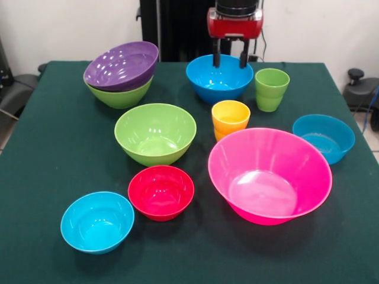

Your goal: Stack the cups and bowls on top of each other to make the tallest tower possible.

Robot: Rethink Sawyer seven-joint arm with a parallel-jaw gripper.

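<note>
My gripper [230, 60] hangs open over the far rim of a blue bowl [219, 80], nothing between its fingers. A light green cup [271, 89] stands right of that bowl, a yellow-orange cup [230, 118] in front of it. The purple bowl [121, 65] sits tilted inside a lime green bowl [120, 96] at the far left, a two-bowl tower. A second lime green bowl [155, 133] is at centre. The huge pink bowl [269, 174] is near right, a second blue bowl [324, 137] beyond it. The red bowl [161, 191] and cyan bowl [97, 221] sit near left.
All stands on a dark green tablecloth [47, 148]. The yellow-orange cup nearly touches the pink bowl's rim. Dark equipment lies past the table's left and right edges.
</note>
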